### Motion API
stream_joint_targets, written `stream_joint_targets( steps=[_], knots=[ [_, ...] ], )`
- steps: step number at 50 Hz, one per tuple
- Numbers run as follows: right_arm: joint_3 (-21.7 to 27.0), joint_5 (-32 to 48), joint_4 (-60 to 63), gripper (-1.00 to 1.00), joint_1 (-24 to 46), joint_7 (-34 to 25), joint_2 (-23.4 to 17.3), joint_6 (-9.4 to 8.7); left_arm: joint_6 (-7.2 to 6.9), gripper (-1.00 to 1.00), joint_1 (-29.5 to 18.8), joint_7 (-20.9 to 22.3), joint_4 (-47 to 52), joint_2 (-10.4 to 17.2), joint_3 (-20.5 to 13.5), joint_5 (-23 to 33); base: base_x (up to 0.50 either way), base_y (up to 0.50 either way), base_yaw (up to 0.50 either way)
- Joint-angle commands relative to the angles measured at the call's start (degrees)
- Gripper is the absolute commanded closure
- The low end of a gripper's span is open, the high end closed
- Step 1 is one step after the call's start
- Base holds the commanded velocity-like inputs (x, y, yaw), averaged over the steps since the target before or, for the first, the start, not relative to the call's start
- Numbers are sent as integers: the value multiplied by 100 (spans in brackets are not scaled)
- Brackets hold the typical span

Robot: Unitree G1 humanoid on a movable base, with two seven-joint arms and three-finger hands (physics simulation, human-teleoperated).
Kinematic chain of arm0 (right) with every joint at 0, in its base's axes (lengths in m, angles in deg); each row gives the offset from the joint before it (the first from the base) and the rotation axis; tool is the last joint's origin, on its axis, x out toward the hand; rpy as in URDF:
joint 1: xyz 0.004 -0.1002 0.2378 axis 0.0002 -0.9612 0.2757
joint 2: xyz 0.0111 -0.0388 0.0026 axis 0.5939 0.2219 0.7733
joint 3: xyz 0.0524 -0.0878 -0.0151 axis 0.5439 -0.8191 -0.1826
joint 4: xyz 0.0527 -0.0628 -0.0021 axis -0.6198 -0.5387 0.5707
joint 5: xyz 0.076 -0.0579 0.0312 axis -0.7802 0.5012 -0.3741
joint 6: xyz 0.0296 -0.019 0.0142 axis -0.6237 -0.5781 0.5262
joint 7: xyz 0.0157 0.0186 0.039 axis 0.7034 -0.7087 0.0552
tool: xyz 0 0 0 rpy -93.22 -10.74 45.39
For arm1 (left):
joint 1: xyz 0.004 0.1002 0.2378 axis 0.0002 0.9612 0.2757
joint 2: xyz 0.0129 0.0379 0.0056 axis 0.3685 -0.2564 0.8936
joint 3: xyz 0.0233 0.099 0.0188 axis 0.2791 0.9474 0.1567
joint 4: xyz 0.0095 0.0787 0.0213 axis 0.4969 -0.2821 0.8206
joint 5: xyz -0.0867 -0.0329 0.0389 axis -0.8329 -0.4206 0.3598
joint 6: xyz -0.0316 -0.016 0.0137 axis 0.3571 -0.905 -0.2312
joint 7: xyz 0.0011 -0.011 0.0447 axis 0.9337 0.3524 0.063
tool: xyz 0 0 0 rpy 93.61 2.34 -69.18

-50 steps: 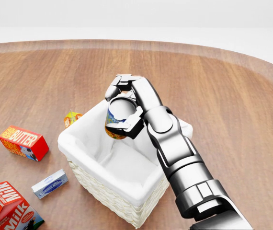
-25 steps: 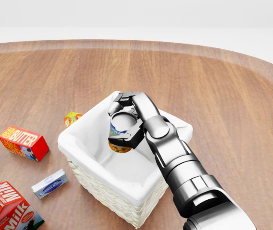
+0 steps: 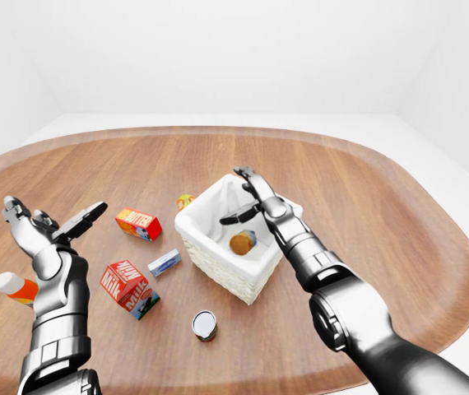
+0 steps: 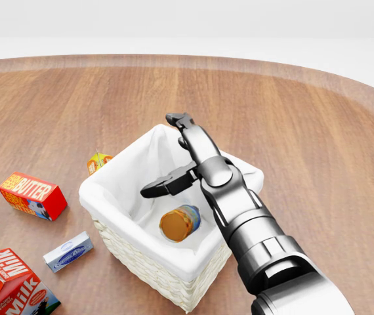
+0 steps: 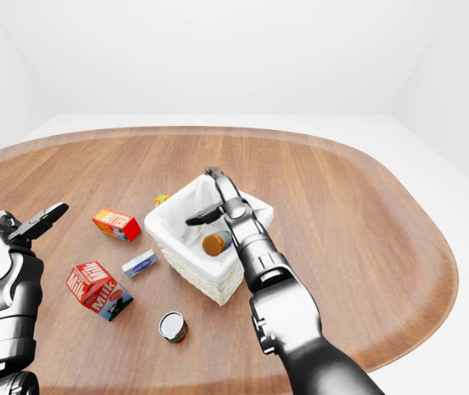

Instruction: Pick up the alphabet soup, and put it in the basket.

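Observation:
The alphabet soup can (image 4: 180, 223) lies on its side inside the white-lined wicker basket (image 4: 108, 197), its orange end facing down-left. My right hand (image 4: 171, 157) is open above the basket, fingers spread over the can and apart from it. My left hand (image 3: 49, 224) is open and empty at the left of the left-eye view, far from the basket.
On the wooden table left of the basket: a butter box (image 4: 32, 195), a milk carton (image 4: 10, 283), a small blue-white box (image 4: 67, 251), a small orange carton (image 4: 98, 161). A can (image 3: 204, 325) stands below the basket; an orange-white bottle (image 3: 14, 287) lies far left.
My right hand opened and let go of the soup can. The can dropped into the basket and lies on its side. The hand's fingers spread and rose slightly.

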Motion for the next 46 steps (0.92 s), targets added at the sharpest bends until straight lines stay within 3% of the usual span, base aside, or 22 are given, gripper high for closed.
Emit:
stream_joint_targets(
  steps=[1,11,16,28,46],
  knots=[
    [-24,91,398,-100,15,5,7,0,0,-100,11,-24,29,0,-12,7,0,0,0],
    [-184,290,1667,-100,-184,-95,60,0,0,-100,-29,-47,-58,12,-2,14,0,0,0],
    [-397,586,2907,-100,-360,-314,161,0,0,-100,-54,-57,-114,19,2,21,0,0,0],
    [-685,1256,4573,-100,-552,-789,291,0,0,-100,-144,-94,-361,38,36,59,0,0,0],
    [-1115,2722,5968,-100,-733,-1541,536,0,0,-100,-257,-153,-723,89,97,101,0,0,0]
  ],
)
